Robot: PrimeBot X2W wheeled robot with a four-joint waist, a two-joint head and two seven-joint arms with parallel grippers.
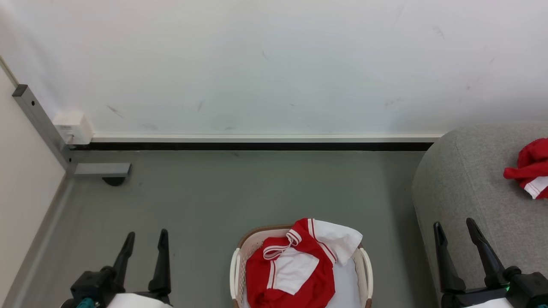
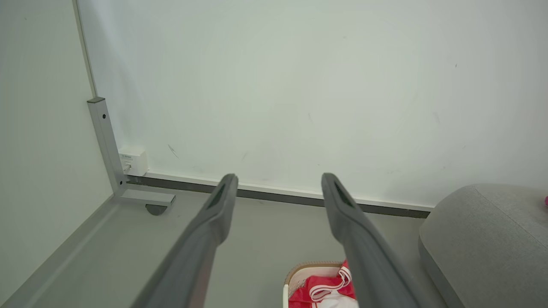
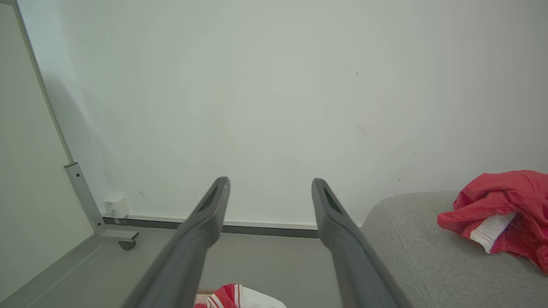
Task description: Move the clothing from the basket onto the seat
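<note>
In the head view a grey metal post (image 1: pixel 38 119) slants down the left edge at 9 o'clock. A small white wall box (image 1: pixel 73 127) sits just beside it, where a dark skirting strip (image 1: pixel 257 146) starts and runs rightward along the foot of the white wall (image 1: pixel 274 64). The left gripper (image 1: pixel 147 234) is at 7 o'clock, its two dark fingers pointing up and spread wide with nothing between them. The left wrist view shows the same broad gap, with bare wall and skirting between the tips. Grey floor (image 1: pixel 239 192) stretches between that gripper and the basket (image 1: pixel 234 267), which stands at 6 o'clock and is cut off by the bottom edge. Its white perforated wall, brown far rim and two pale side handles are in sight. A red garment (image 1: pixel 295 273) with white panels and white-striped trim lies heaped inside, covering the basket's left and middle. One white part lies over the far rim toward 1 o'clock, and a patch of the plain white base shows on the right. A strip of floor separates the basket from the seat (image 1: pixel 466 188), a light grey sofa with a rounded corner that fills 3 to 4 o'clock. The right gripper (image 1: pixel 453 223) is at 5 o'clock, seen against the seat's fabric, its fingers also spread wide and holding nothing. The right wrist view confirms that open gap. At 3 o'clock a second red garment (image 1: pixel 531 167) lies crumpled on the seat, cut by the right edge and well apart from both grippers.
</note>
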